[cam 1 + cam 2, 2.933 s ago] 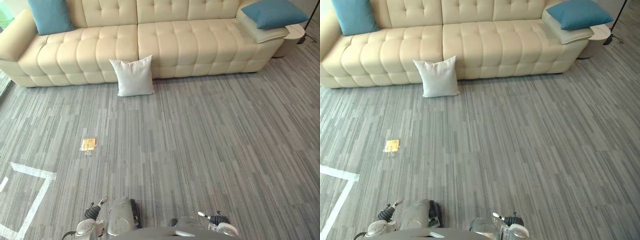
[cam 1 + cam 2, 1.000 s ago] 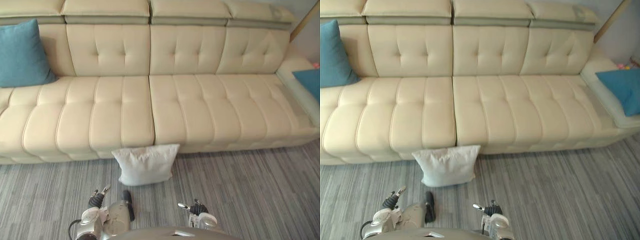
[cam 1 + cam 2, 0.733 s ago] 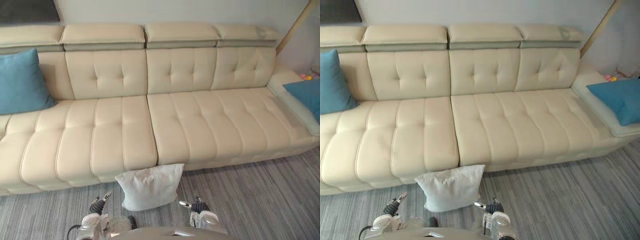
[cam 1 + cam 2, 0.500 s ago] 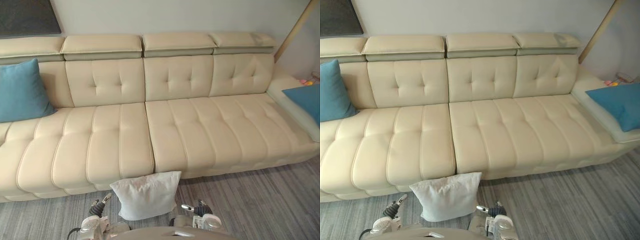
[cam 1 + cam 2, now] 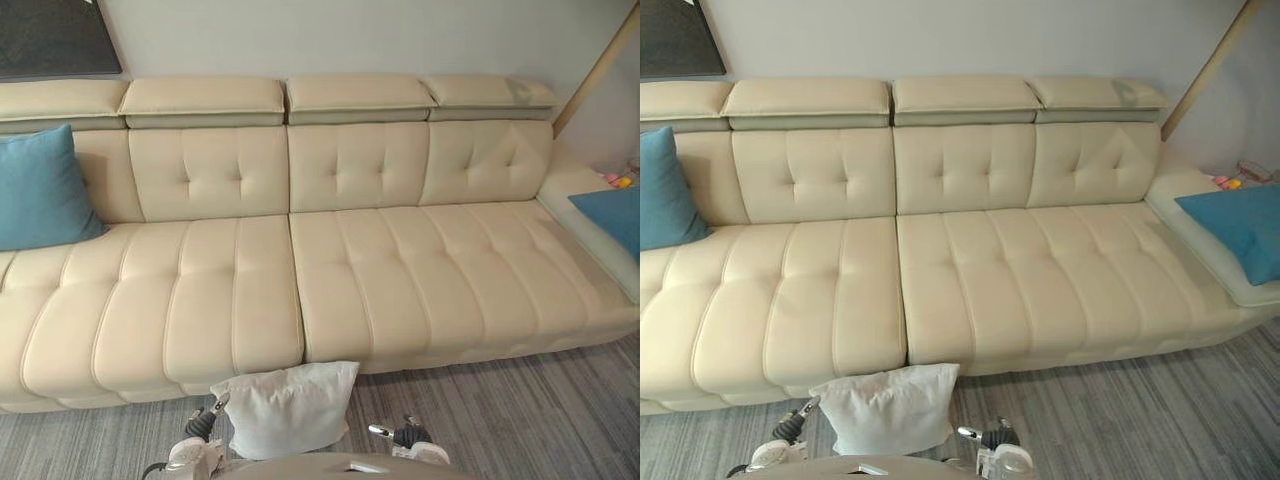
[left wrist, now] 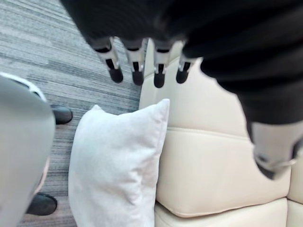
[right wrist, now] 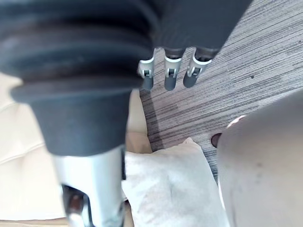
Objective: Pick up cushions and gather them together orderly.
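grey carpet [image 5: 520, 410]; white cushion [image 5: 287, 408] leaning on sofa [image 5: 380, 270]

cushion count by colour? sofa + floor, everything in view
White cushion: 1, on the floor, leaning against the front of the sofa.
Blue cushions: 2, one at each end of the sofa.
Total: 3 cushions.

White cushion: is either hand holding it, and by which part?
Nothing held: left hand and right hand open, clear of the white cushion against the sofa.
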